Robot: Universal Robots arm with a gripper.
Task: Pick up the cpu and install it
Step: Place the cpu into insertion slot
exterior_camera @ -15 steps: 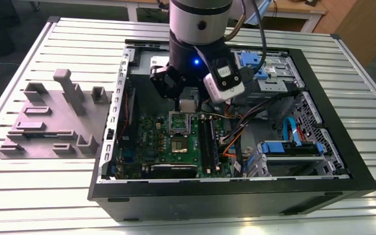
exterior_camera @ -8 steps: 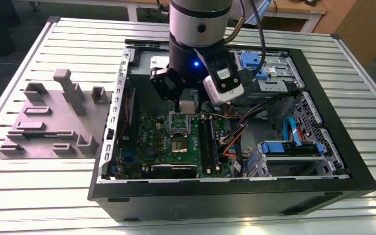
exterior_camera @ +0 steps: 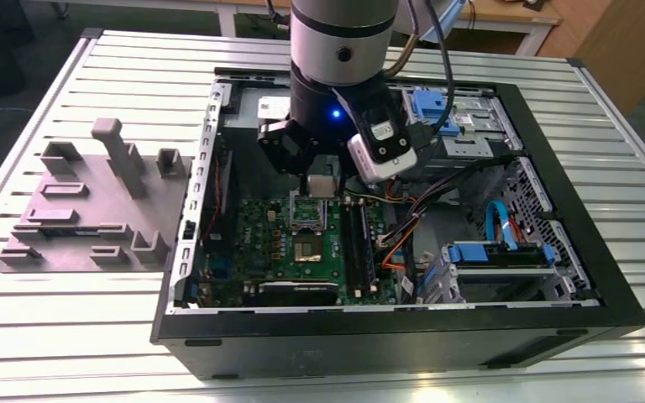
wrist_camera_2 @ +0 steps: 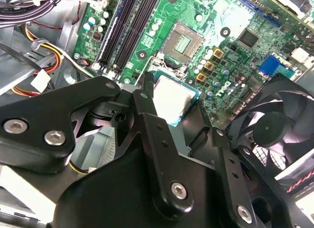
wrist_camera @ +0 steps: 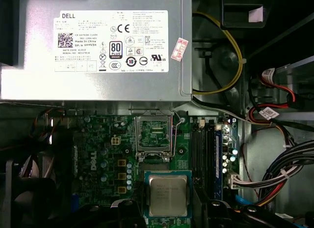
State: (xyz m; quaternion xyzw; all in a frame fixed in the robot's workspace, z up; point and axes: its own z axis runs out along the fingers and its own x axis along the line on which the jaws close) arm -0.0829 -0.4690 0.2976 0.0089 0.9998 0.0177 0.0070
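The cpu (wrist_camera: 168,195), a small square chip with a silver top and a thin teal rim, hangs above the green motherboard (wrist_camera: 100,154). My gripper (wrist_camera: 168,208) is shut on it, with black fingers (wrist_camera_2: 145,93) against its sides. The empty socket (wrist_camera: 153,134), its metal frame open, lies just beyond the chip, towards the power supply. In the second wrist view the cpu (wrist_camera_2: 172,98) hovers short of the socket (wrist_camera_2: 183,41). In the exterior view my gripper (exterior_camera: 320,186) reaches down into the open computer case (exterior_camera: 591,277), just above the socket (exterior_camera: 305,210).
A grey power supply box (wrist_camera: 98,46) with a white label borders the socket. Black memory sticks (wrist_camera: 208,156) stand beside it, and cable bundles (wrist_camera: 282,169) run further out. A black fan (wrist_camera_2: 270,127) sits close by. A grey fixture plate (exterior_camera: 87,206) lies outside the case at the exterior view's left.
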